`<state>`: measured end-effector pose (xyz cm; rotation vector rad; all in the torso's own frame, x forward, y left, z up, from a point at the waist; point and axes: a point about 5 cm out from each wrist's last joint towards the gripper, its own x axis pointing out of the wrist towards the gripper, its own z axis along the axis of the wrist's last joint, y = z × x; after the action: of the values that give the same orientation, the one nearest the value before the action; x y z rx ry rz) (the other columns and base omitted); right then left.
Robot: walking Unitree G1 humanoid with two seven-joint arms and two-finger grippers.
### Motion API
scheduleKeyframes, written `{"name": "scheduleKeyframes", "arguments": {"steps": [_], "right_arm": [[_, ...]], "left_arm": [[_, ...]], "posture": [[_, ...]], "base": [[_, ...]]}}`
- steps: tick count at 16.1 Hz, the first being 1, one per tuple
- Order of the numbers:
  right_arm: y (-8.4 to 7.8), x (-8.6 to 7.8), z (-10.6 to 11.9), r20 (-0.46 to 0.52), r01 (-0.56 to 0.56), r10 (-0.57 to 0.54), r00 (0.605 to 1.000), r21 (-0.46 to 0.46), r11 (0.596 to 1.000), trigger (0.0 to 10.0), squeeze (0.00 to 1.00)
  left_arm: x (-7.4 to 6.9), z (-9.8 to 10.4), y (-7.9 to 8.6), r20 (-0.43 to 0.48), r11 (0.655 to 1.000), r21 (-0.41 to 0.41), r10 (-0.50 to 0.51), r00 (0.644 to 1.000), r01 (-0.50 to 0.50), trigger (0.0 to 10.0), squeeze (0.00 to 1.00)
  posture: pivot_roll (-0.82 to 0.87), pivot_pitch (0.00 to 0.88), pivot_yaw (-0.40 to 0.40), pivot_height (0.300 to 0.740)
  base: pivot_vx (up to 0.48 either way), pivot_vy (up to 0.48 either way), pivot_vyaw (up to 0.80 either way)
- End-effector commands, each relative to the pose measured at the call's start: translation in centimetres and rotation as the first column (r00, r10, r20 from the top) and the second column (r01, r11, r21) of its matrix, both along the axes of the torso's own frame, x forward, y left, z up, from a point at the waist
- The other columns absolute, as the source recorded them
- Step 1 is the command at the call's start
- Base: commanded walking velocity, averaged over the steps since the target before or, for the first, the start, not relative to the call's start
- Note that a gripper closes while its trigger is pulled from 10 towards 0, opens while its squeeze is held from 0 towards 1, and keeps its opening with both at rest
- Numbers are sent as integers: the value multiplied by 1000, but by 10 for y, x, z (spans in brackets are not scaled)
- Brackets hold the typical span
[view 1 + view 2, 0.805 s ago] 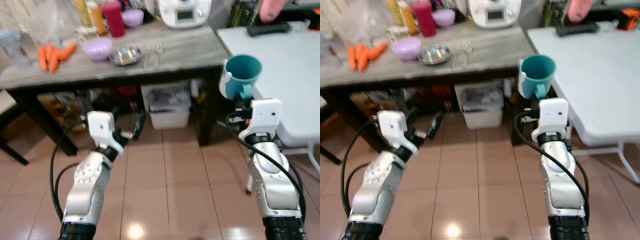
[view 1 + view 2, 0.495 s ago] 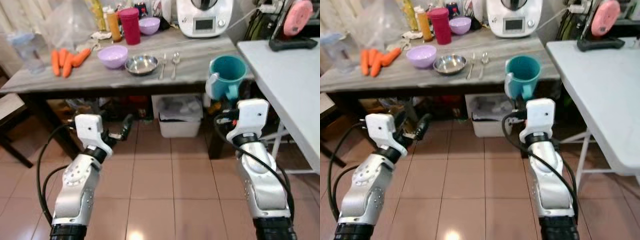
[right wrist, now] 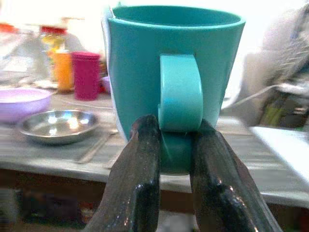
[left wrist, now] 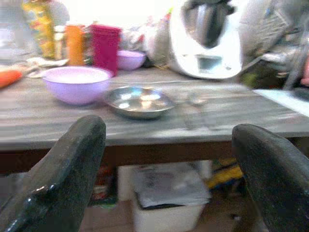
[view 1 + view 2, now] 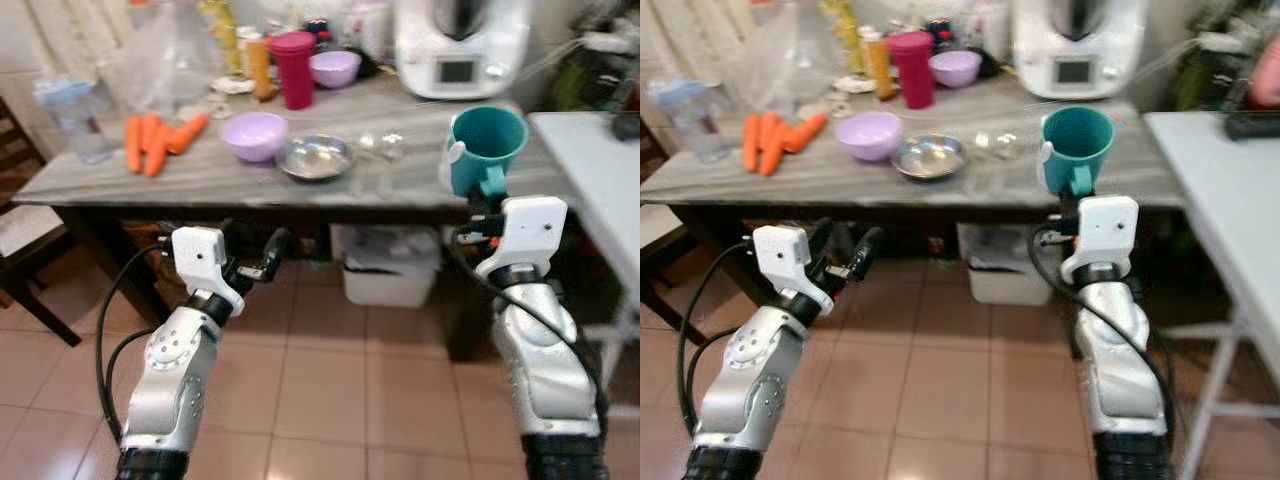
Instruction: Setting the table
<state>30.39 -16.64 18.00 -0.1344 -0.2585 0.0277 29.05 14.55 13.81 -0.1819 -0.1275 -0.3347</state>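
Teal mug [image 5: 484,150] sits upright in the right gripper [image 5: 484,205], held by the lower part of its handle in front of the grey wooden table's [image 5: 120,178] near edge, well above the tabletop's height and above the tiled floor [image 5: 320,400]. On that table stand a lilac bowl [image 5: 254,135], a steel dish [image 5: 315,157] just beside it, carrots [image 5: 155,142] toward the robot's left, a red tumbler [image 5: 296,68], and a white kitchen machine [image 5: 460,45] at the back; the strip of wood between dish and mug is blurred. A white table's [image 5: 590,150] corner lies to the right. The left gripper [image 5: 262,258] is held in front of the table edge, above its height, with open floor below both arms. From the left wrist, the two black fingers [image 4: 63,179] stand wide apart, nothing between them, framing the table edge, the lilac bowl and the steel dish [image 4: 139,101], with a bin [image 4: 169,193] underneath. From the right wrist, the fingers [image 3: 140,183] pinch the mug's [image 3: 145,72] handle base from both sides, the mug well in front of the tabletop.
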Motion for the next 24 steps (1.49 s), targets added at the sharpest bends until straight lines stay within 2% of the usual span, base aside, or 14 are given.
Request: {"name": "scheduleKeyframes", "arguments": {"steps": [1, 17, 19, 24], "right_arm": [[-4, -2, 6, 26, 8, -8, 1000, -10, 1000, 10000, 0], [-6, -3, 10, 37, 7, -6, 999, -24, 1000, 10000, 0], [-7, -3, 10, 32, 5, -4, 999, -31, 1000, 10000, 0], [-12, 4, 11, 9, -38, 38, 999, -33, 999, 10000, 0]], "left_arm": [[0, 3, -2, 11, 1000, 0, -11, 1000, 11, 10000, 0], [-8, 3, -7, 9, 1000, 10, -25, 1000, 25, 10000, 0], [-16, -1, -5, -2, 999, 11, -33, 999, 33, 10000, 0], [-34, -14, 6, -43, 991, 103, -87, 995, 91, 10000, 0]], "posture": [[-191, 73, 74, 740], [-190, 63, 71, 740], [-188, 59, 62, 740], [-179, 64, 56, 740]], "base": [[480, 0, 0], [447, 0, 0], [0, 0, 0], [0, 0, 0]]}}
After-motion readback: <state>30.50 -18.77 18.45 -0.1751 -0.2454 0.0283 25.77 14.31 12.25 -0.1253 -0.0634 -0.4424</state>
